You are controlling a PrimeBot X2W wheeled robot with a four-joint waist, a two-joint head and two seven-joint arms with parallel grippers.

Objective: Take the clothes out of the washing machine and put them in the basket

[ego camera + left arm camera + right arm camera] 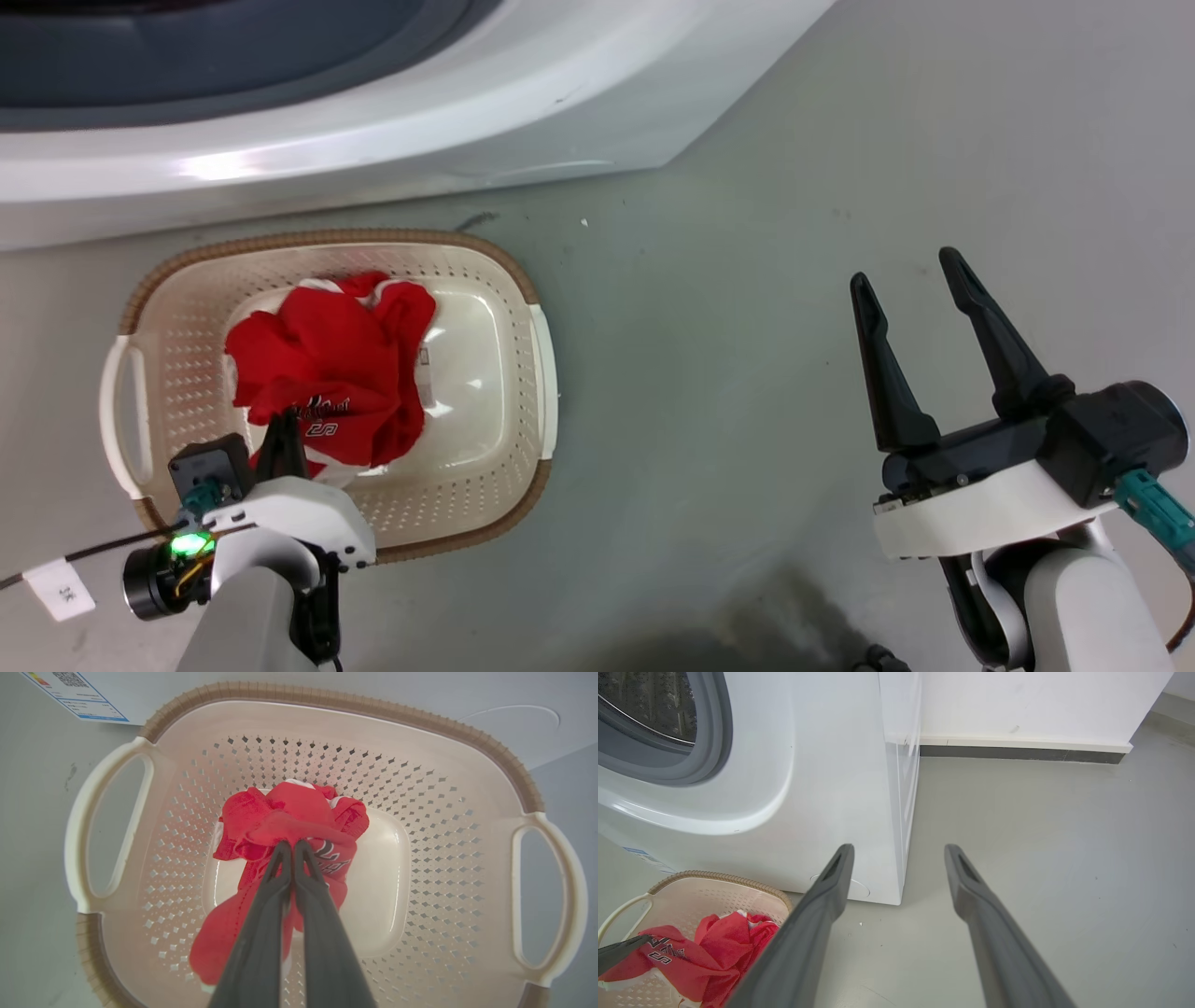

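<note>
Clothes point(289, 812) in basket point(327, 702) pinched by left jaws; right jaws gape near washing machine point(831, 765).

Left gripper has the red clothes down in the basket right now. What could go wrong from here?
1. The left gripper is shut on the clothes inside the basket. If it rises before opening, or cloth snags on a finger, they may lift back out.
2. The basket just sits on the floor, so a sideways pull could probably drag or tip it.
</note>
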